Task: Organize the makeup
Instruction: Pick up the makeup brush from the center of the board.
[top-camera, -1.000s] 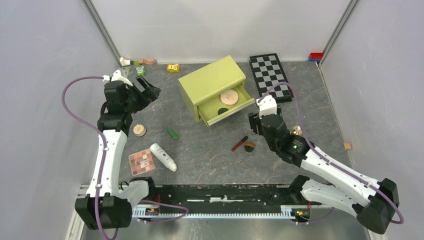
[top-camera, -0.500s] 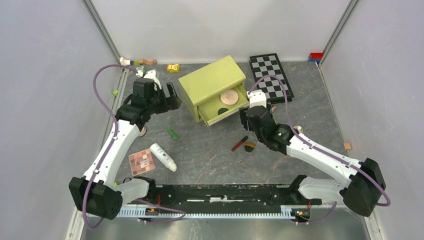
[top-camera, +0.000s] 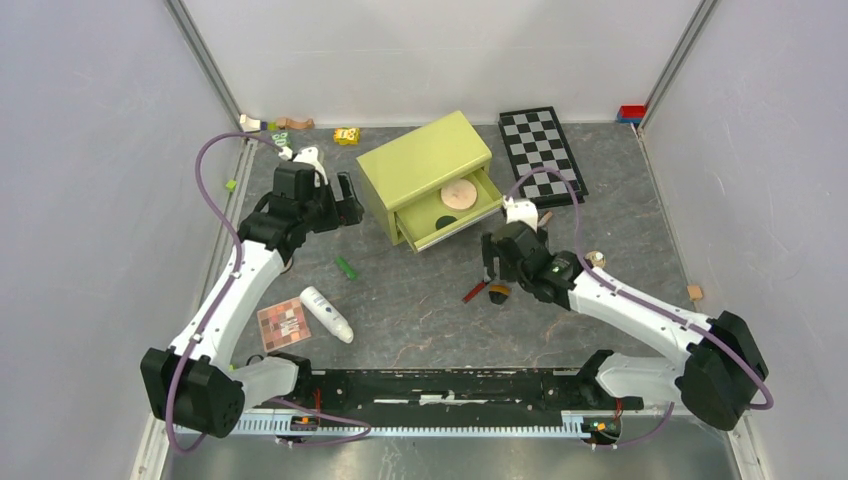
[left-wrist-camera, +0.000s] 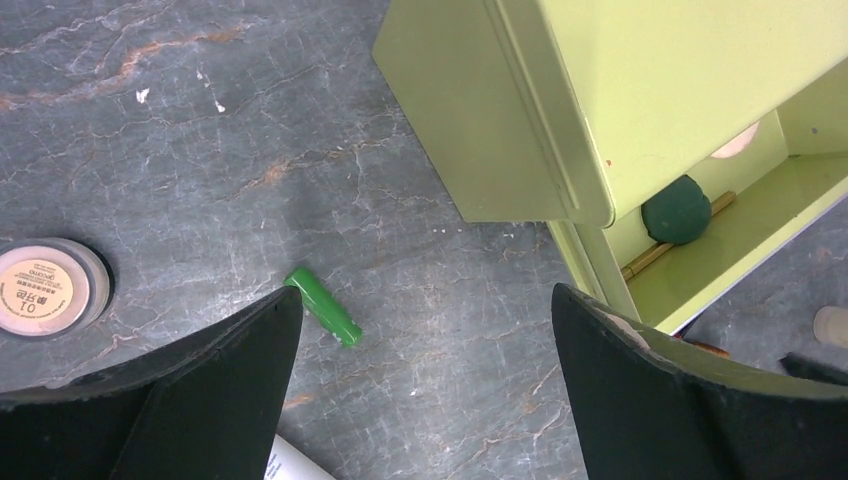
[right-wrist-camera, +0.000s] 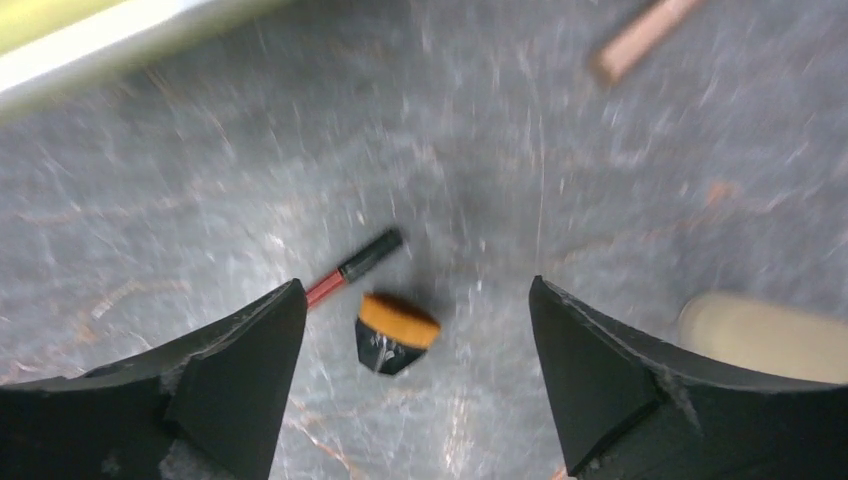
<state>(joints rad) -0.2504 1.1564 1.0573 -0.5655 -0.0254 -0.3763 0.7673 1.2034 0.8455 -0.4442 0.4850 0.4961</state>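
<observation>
The olive drawer box (top-camera: 425, 160) stands open with a round peach compact (top-camera: 459, 194) and a dark green disc (top-camera: 447, 222) in its drawer; the disc (left-wrist-camera: 676, 209) also shows in the left wrist view. My left gripper (top-camera: 348, 198) is open and empty beside the box's left wall, above a small green stick (left-wrist-camera: 322, 307) and near the tan jar (left-wrist-camera: 42, 290). My right gripper (top-camera: 490, 268) is open and empty above the red stick (right-wrist-camera: 350, 268) and a black, orange-topped brush (right-wrist-camera: 395, 332). The white tube (top-camera: 327, 314) and the eyeshadow palette (top-camera: 284, 324) lie front left. The beige bottle (top-camera: 596, 259) lies to the right.
A checkerboard (top-camera: 543, 150) lies behind the right arm, and a thin pinkish stick (right-wrist-camera: 645, 40) lies near it. Small toy blocks (top-camera: 347, 135) sit along the back wall. A small tan cube (top-camera: 694, 292) lies far right. Grey walls enclose the floor.
My left gripper moved a little right, closer to the box's side. My right gripper moved from the drawer front towards the near edge, over the red stick and brush.
</observation>
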